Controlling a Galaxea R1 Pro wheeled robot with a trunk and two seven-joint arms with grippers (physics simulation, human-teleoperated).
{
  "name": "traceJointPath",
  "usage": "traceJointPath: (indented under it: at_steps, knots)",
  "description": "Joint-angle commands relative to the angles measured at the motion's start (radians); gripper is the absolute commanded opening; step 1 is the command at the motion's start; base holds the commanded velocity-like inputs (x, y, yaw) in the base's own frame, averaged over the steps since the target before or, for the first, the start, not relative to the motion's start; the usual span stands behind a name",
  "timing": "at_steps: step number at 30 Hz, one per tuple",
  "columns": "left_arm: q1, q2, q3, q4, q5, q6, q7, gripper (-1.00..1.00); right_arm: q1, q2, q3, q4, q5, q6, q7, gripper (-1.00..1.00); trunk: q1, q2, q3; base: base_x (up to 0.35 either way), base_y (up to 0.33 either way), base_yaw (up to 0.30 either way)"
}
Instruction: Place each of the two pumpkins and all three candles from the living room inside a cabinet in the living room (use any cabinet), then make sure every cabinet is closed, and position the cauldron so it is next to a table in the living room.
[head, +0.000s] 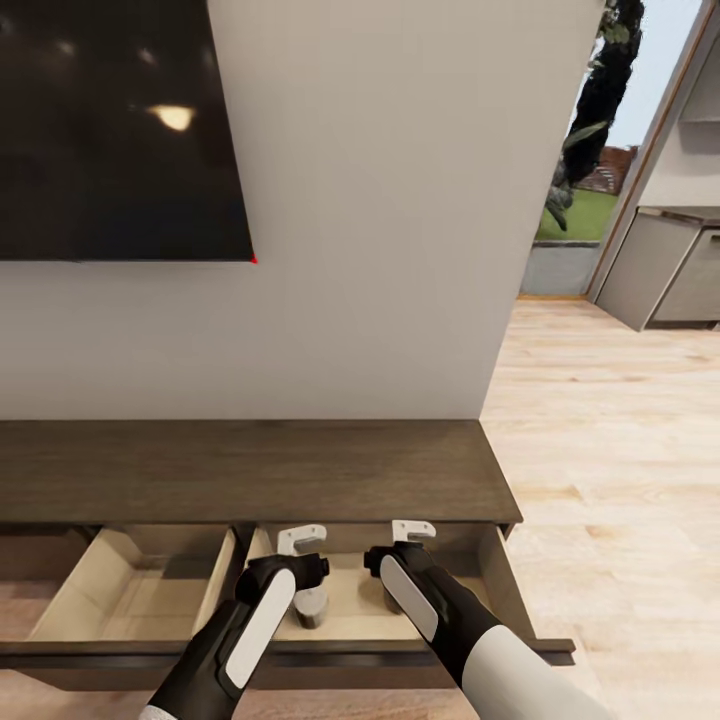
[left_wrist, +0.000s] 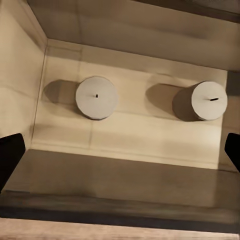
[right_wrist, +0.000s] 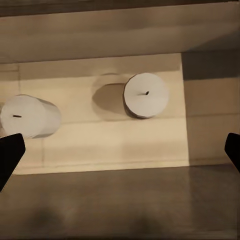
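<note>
Candles stand upright in the right-hand open drawer of the cabinet, two of them, with their flat tops facing up. Each one is a short, stubby, grey-beige round shape with a tiny dark wick in the middle of the top. In the left wrist view, one candle sits nearer the drawer's side wall and the other candle sits well apart from it, with bare pale floor between them. The right wrist view shows the same pair from the other side, one candle near the middle and one candle by the picture's edge. Both stand closer to the back wall of the drawer than to its front edge, and they do not touch each other or the walls.

In the head view, the left end effector hangs over the drawer with its fingers spread wide and nothing between them. The right end effector hangs beside it, also spread wide and holding nothing. A candle peeks out just under the left arm.

A second drawer is pulled out to the left, with pale walls inside. The cabinet top is dark brown wood. A black screen hangs on the white wall above it. Light wood floor stretches off past the cabinet's right end.
</note>
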Motion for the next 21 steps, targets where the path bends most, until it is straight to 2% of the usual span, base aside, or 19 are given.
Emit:
traceJointPath:
  at_steps: [1,6,21]
  knots:
    - [0.000,0.000,0.006,0.000,0.000,0.007,0.000,1.00,0.000,0.000,0.000,-0.002,0.000,0.001,-0.001,1.00,-0.004,0.007,0.003,0.000,0.000,0.000]
    - [-0.006,0.001,0.034,0.000,0.001,0.044,-0.001,1.00,-0.001,0.000,0.000,-0.006,-0.002,0.004,-0.004,1.00,-0.023,0.042,0.019,0.000,0.000,0.000]
    - [-0.019,0.001,0.042,0.002,0.002,0.086,-0.002,1.00,0.000,0.000,0.000,-0.007,-0.002,0.026,-0.003,1.00,-0.081,0.147,0.066,0.000,0.000,0.000]
